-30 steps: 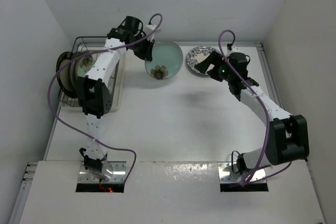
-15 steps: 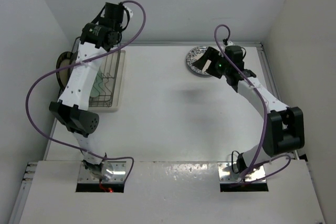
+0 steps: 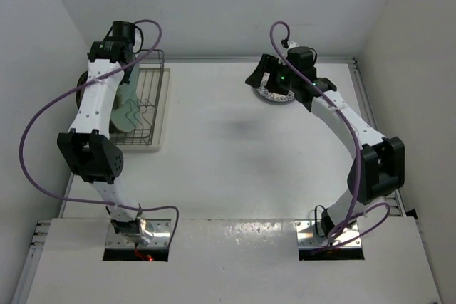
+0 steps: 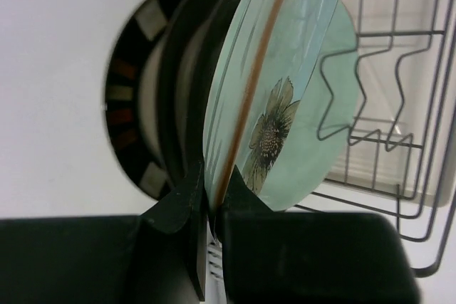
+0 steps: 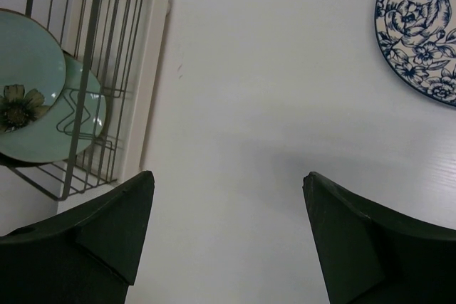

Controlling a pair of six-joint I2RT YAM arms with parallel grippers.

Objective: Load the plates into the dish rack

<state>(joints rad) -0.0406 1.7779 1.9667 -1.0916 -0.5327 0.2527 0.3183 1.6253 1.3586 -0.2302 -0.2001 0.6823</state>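
Progress on the left side: a second ago the left pincer had the mint-green plate out over the open table. Now it has swung the plate across to the dish rack. The fingers are still squeezed tight on the plate's rim, and the plate stands on edge, straight out from the fingertips. Off to the pincer's left in its own camera are the dark-rimmed plates, packed close. Off to its right, just behind the held plate, is the second mint plate, then the rack's bare wires. My guess is everything but one plate is in or nearly in, and this one isn't let go yet.

Right side: the right pincer has drifted a little away from the blue-and-white plate, the last one lying on the table. Its fingers are spread wide with nothing between them. The plate sits ahead and to the right of them, untouched.

Stuff I can't make out:
- Whether the held plate's edge is actually down in a slot, since the fingers cover that bit.
- How many dark-rimmed plates there are, because their edges blur together.
- Much of the blue plate, which the right arm covers from above and the wrist camera cuts off.
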